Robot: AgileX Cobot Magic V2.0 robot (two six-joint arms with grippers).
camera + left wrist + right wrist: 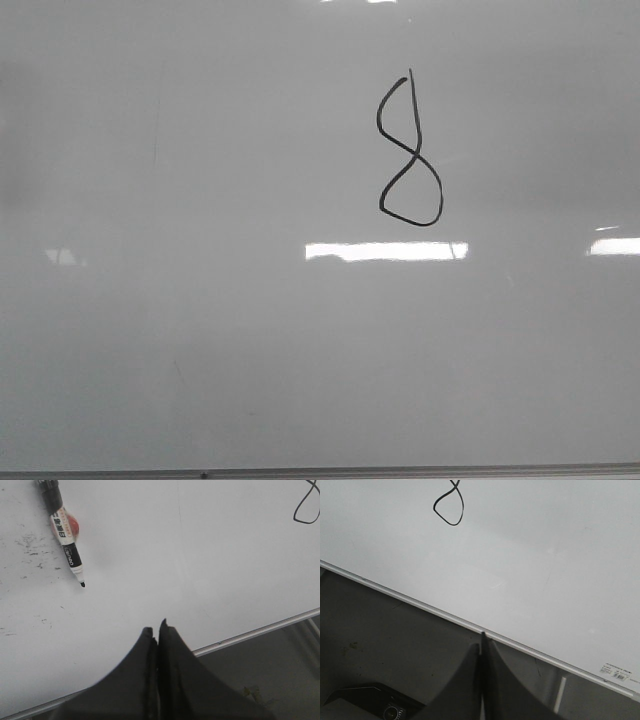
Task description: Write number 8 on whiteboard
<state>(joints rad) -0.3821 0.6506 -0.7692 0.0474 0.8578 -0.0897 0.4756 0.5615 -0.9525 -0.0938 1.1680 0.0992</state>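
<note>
The whiteboard (200,300) fills the front view, pale grey with bright light reflections and a thin grey frame along the bottom. A black hand-drawn number 8 (409,155) stands right of the middle, its upper loop slightly unclosed. Its lower loop also shows in the right wrist view (449,507) and part of it in the left wrist view (307,505). A black-and-white marker (64,530) lies uncapped on the board, tip toward the board's edge. My left gripper (156,630) is shut and empty, over the board's edge. My right gripper (482,642) is shut and empty, just off the board's frame.
The board's metal frame (250,635) runs past the left gripper, and it also shows in the right wrist view (420,605). Dark floor or table lies beyond it. Black ink smudges (27,545) mark the board near the marker. A dark device (375,702) sits near the right gripper.
</note>
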